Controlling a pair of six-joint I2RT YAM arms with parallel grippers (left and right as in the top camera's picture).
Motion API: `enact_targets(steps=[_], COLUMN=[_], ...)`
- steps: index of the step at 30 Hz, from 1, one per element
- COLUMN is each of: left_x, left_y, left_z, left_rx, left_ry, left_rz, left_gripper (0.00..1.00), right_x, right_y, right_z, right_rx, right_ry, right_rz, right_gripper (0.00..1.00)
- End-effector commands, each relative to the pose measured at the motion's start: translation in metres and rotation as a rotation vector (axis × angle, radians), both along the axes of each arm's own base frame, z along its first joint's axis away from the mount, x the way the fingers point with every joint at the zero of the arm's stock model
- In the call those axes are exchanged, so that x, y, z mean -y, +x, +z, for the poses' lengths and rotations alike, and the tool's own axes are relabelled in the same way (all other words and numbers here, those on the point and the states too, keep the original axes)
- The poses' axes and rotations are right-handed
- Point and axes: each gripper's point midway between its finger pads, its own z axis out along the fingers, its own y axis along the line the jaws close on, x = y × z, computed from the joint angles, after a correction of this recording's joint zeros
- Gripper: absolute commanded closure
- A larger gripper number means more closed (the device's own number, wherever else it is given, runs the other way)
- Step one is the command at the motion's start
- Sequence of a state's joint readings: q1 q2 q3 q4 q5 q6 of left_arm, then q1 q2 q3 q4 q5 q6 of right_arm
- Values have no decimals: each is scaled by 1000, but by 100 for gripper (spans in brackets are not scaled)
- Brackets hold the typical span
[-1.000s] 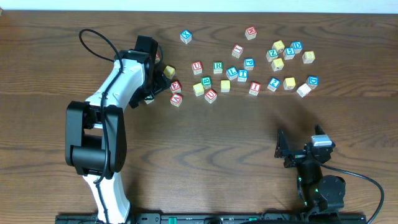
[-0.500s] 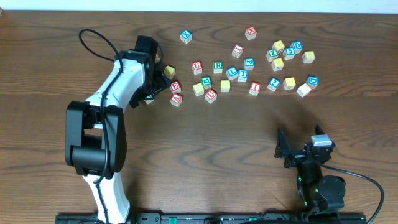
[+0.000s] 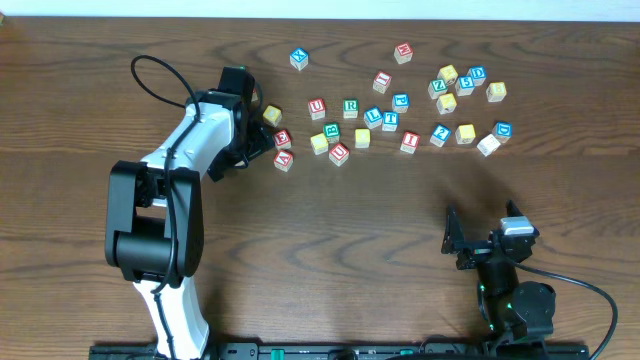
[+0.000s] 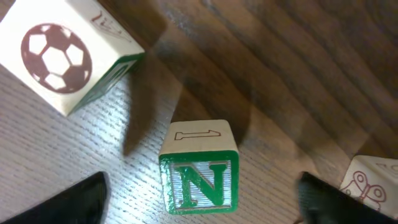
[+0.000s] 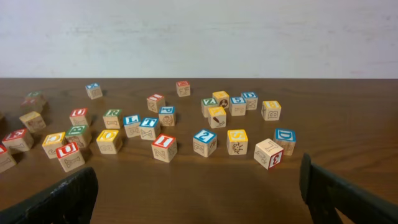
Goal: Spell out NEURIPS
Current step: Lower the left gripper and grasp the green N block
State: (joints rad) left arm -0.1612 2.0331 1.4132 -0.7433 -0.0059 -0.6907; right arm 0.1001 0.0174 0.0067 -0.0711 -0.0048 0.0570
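Soccer-ball cube (image 4: 62, 56) and butterfly cube (image 4: 374, 183) flank N cube (image 4: 199, 171).

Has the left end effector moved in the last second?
Yes. Overhead, the left end effector shifted slightly away from the yellow block, toward the picture's bottom edge.

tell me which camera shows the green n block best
Left wrist view: the N cube sits close and centred, its green-bordered letter plainly readable. Overhead, I cannot find it; the left arm probably hides it. The right wrist view shows many distant cubes, none that I can read as N.
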Motion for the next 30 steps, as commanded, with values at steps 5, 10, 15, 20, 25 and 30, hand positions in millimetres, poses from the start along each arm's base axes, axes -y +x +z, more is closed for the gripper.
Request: enact_targets(steps=[5, 10, 15, 20, 25, 30], left_x=[-1, -1, -2, -2, -6, -6], left_y=[0, 0, 0, 1, 3, 4], left_z=[-3, -3, -3, -3, -3, -2], left_rx=[-2, 0, 0, 4, 13, 20], left_ry=[13, 13, 14, 17, 38, 32], left_rz=[2, -1, -6, -4, 0, 42], left_gripper=[41, 42, 42, 42, 43, 46], right_x=[-2, -2, -2, -2, -2, -2], right_y=[0, 0, 0, 0, 0, 0], right_z=[0, 0, 0, 0, 0, 0], right_rx=[-1, -1, -1, -1, -1, -1], right_ry=[9, 9, 9, 9, 9, 9], right_rz=[7, 6, 6, 6, 6, 7], right_gripper=[1, 1, 1, 1, 1, 1])
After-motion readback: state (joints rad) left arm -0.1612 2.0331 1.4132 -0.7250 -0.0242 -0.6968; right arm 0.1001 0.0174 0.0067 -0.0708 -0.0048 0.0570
